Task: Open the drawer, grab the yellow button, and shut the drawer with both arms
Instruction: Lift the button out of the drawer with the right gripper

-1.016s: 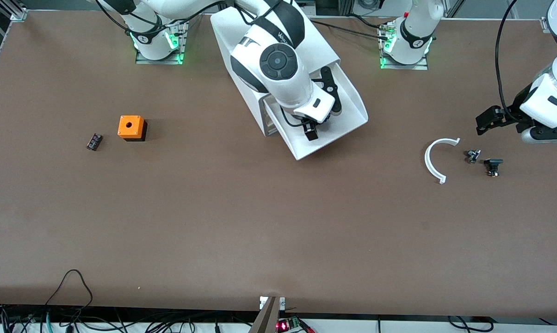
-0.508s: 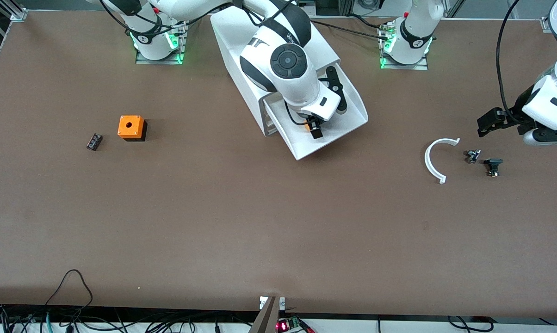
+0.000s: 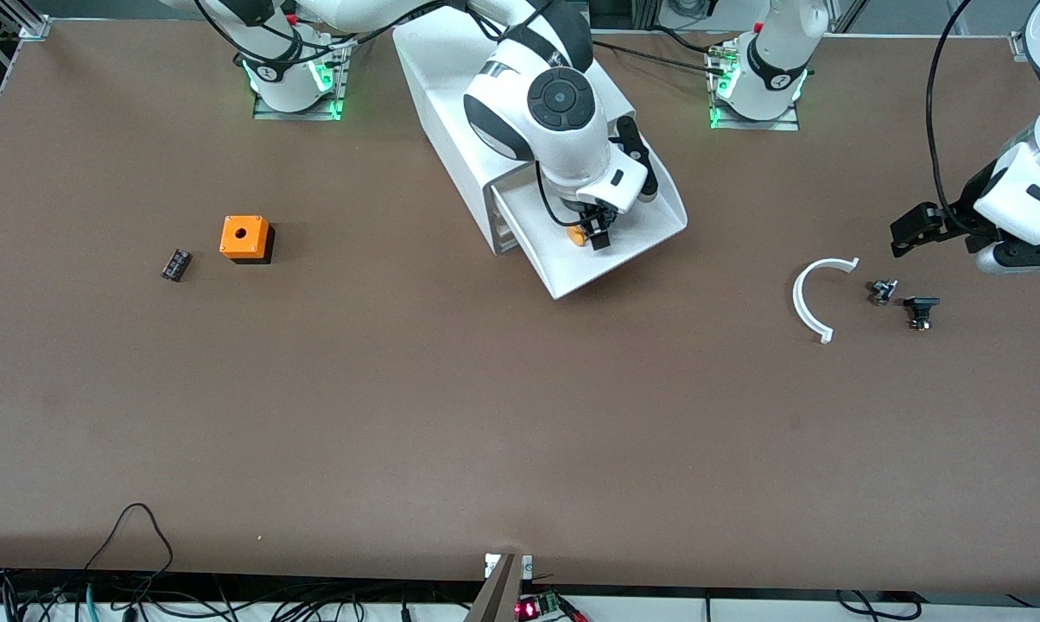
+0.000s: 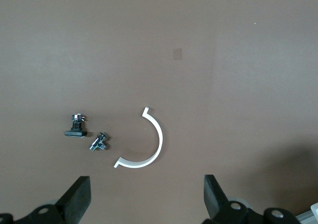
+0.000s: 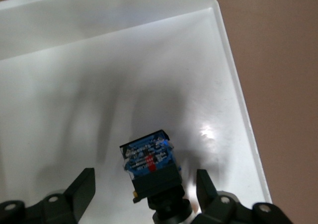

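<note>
The drawer [image 3: 650, 226] is pulled out of the white cabinet [image 3: 451, 95]. The button [image 3: 578, 234] lies in it, its orange-red cap showing beside my right gripper [image 3: 595, 231]. In the right wrist view the button's black-blue body [image 5: 149, 167] lies on the drawer floor [image 5: 74, 85] between the open fingers of my right gripper [image 5: 144, 194], with a gap on each side. My left gripper [image 3: 910, 226] is open and empty over the table at the left arm's end. It also shows in the left wrist view [image 4: 145, 199].
An orange cube with a hole [image 3: 245, 238] and a small black block [image 3: 175, 264] lie toward the right arm's end. A white arc piece [image 3: 809, 302] and two small parts [image 3: 882, 291] [image 3: 920, 309] lie under the left gripper; the left wrist view shows the arc [image 4: 151, 149].
My right gripper has moved across the open drawer and now straddles the button. The left arm has hardly moved.
</note>
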Action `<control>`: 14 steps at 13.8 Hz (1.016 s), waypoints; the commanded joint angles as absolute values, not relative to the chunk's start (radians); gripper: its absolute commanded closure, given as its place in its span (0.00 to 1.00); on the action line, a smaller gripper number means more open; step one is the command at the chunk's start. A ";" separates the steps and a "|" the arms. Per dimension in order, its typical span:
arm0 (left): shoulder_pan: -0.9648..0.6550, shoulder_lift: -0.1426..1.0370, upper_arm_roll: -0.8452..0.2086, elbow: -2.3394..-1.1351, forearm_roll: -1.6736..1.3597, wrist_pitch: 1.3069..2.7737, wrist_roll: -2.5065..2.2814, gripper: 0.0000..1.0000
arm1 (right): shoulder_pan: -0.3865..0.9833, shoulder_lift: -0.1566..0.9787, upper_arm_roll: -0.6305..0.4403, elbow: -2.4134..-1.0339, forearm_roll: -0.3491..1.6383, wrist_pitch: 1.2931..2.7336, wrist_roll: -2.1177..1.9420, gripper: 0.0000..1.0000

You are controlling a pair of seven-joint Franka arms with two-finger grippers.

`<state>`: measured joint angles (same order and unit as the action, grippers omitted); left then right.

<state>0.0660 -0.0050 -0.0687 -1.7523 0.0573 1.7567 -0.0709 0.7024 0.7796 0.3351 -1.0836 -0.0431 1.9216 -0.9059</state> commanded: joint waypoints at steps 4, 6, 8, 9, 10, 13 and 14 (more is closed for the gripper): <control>0.061 0.015 -0.064 -1.718 0.066 1.733 -0.075 0.00 | 0.730 0.798 0.325 -1.049 -0.121 1.884 -0.932 0.57; 0.063 0.015 -0.064 -1.718 0.066 1.733 -0.074 0.00 | 0.730 0.795 0.327 -1.049 -0.120 1.881 -0.934 0.65; 0.063 0.015 -0.064 -1.718 0.066 1.733 -0.075 0.00 | 0.730 0.789 0.327 -1.048 -0.115 1.881 -0.928 0.71; 0.063 0.015 -0.064 -1.718 0.066 1.733 -0.075 0.00 | 0.727 0.782 0.328 -1.048 -0.114 1.881 -0.925 0.71; 0.063 0.015 -0.064 -1.718 0.066 1.733 -0.075 0.00 | 0.726 0.769 0.328 -1.049 -0.112 1.879 -0.925 0.72; 0.063 0.017 -0.064 -1.718 0.066 1.733 -0.074 0.00 | 0.712 0.715 0.330 -1.048 -0.110 1.879 -0.923 0.73; 0.063 0.017 -0.064 -1.718 0.066 1.733 -0.075 0.00 | 0.694 0.695 0.328 -1.048 -0.107 1.879 -0.920 0.74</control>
<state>0.0663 -0.0019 -0.0681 -1.7522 0.0573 1.7566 -0.0709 0.7130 0.7476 0.3336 -1.0473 -0.1050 1.8986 -0.9165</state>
